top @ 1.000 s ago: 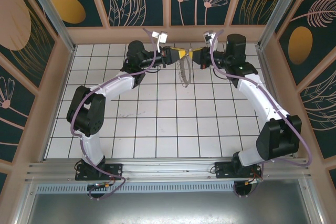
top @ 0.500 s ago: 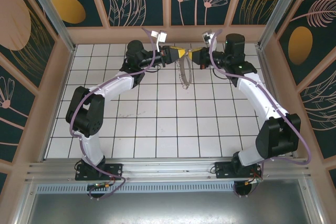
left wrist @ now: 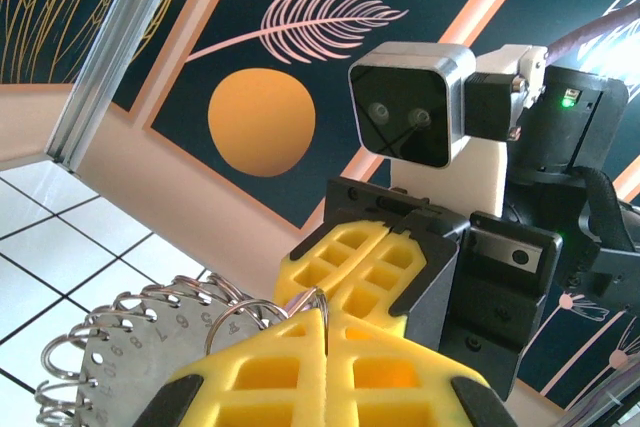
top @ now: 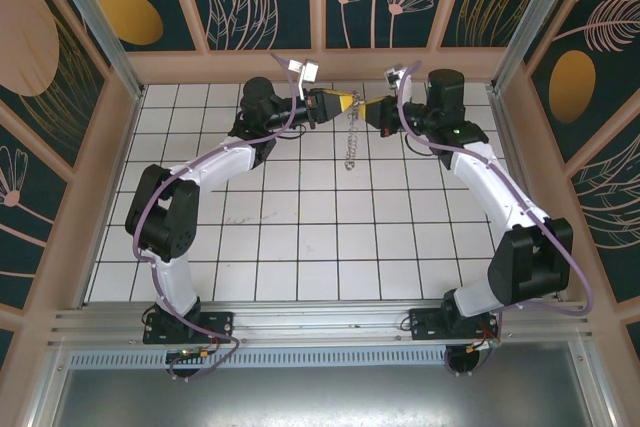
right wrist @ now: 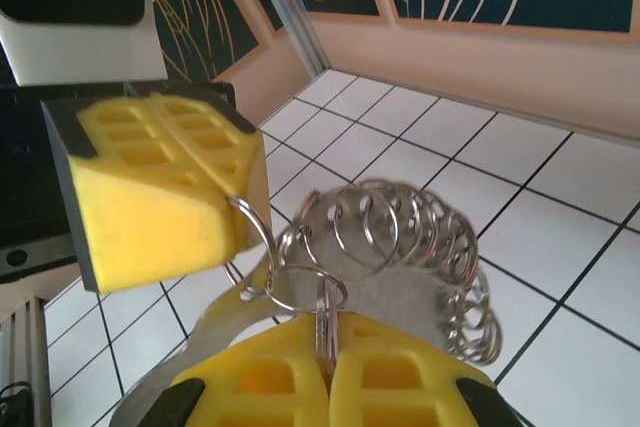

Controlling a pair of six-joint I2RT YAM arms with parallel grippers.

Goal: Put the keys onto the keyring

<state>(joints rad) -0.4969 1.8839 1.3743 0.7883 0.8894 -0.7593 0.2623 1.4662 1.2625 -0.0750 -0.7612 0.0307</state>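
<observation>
Both grippers meet tip to tip above the far tiles. My left gripper [top: 349, 104] [left wrist: 326, 319] is shut on one thin split ring of the keyring [top: 350, 147]. The keyring is a grey numbered metal strip [left wrist: 120, 342] [right wrist: 410, 292] carrying several wire rings, and it dangles below the pads. My right gripper [top: 367, 107] [right wrist: 327, 342] is shut on a thin silver wire ring [right wrist: 328, 319], which stands upright between the yellow pads beside another ring. The left gripper's pads [right wrist: 150, 187] face it at upper left. The upright ring's lower part is hidden in the foam.
White tiled floor [top: 300, 237] with dark grout lines, boxed in by pink-framed painted walls [top: 320, 62] close behind the grippers. An aluminium post [right wrist: 290, 7] stands in the far corner. Purple cables [top: 160, 197] run along both arms.
The hanging keyring has turned from a curved band into a narrow straight string. The right gripper has dipped slightly. Both stay shut.
</observation>
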